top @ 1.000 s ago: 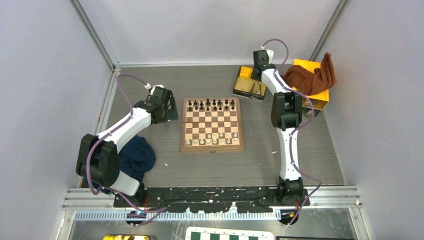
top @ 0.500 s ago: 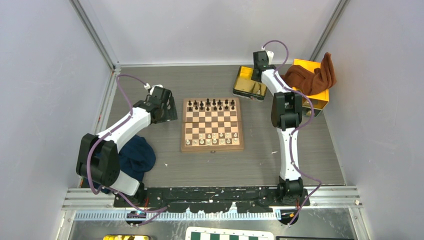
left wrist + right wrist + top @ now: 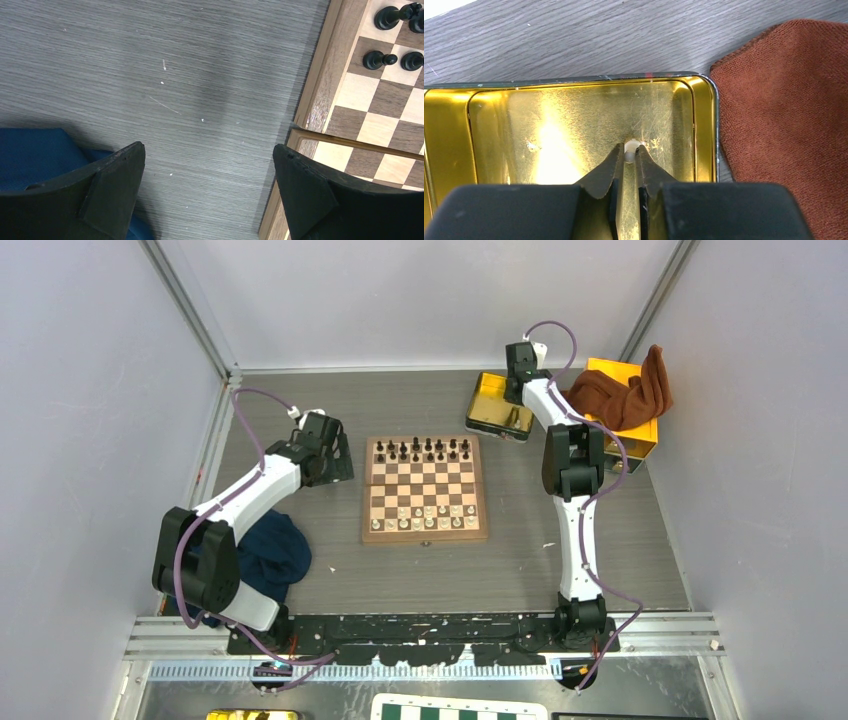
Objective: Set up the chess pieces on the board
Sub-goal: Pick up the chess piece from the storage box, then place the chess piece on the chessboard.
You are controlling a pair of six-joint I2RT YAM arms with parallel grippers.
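The board [image 3: 424,536] lies mid-table, with dark chess pieces [image 3: 420,450] along its far rows and cream-white ones [image 3: 425,517] along its near rows. My right gripper [image 3: 515,390] reaches into the yellow tray [image 3: 490,418] at the back right. In the right wrist view its jaws are shut on one cream-white piece [image 3: 631,150], pinched at the tips of the gripper [image 3: 630,147] on the tray's floor [image 3: 574,125]. My left gripper [image 3: 208,147] stands open over bare table beside the board's left border [image 3: 320,95], near dark pieces [image 3: 380,60], with nothing between its fingers.
A brown cloth [image 3: 625,390] drapes over a yellow box [image 3: 640,435] right of the tray and shows in the right wrist view [image 3: 784,100]. A blue cloth [image 3: 270,550] lies by the left arm. A green-and-white checkered board [image 3: 460,708] sits below the arm bases.
The right jaws have closed on the cream-white piece in the tray. Neither arm has visibly moved.
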